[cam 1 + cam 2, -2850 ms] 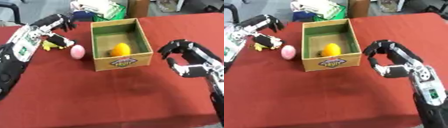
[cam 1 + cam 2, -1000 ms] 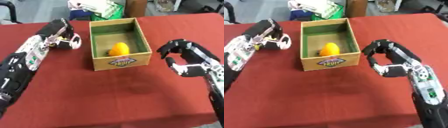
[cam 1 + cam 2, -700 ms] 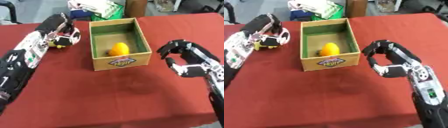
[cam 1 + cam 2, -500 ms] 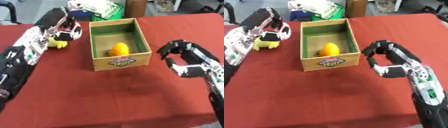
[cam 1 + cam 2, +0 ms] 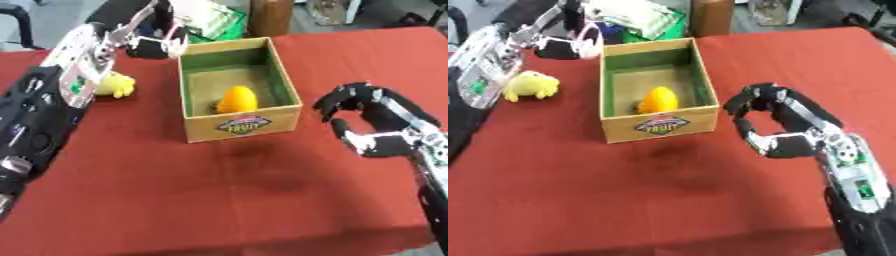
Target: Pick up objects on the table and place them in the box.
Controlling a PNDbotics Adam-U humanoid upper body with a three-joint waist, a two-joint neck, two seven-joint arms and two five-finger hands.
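Note:
An open cardboard box (image 5: 241, 126) with a green inside stands mid-table, and an orange fruit (image 5: 236, 99) lies in it. My left hand (image 5: 153, 44) hovers by the box's far left corner. Its fingers are curled round a small thing that they hide almost entirely. A yellow soft toy (image 5: 115, 85) lies on the red cloth left of the box, under my left forearm. My right hand (image 5: 378, 126) hangs right of the box, fingers loosely curved with their tips close to the thumb tip, holding nothing.
Behind the box lie a green and white package (image 5: 213, 19) and a brown cylinder (image 5: 267, 17). The red table (image 5: 219, 200) stretches bare toward its near edge. A black chair frame (image 5: 17, 20) shows at the far left.
My left hand closed on the pink ball left of the box and carried it up toward the box's far left corner. The yellow toy is uncovered. My right hand stayed still.

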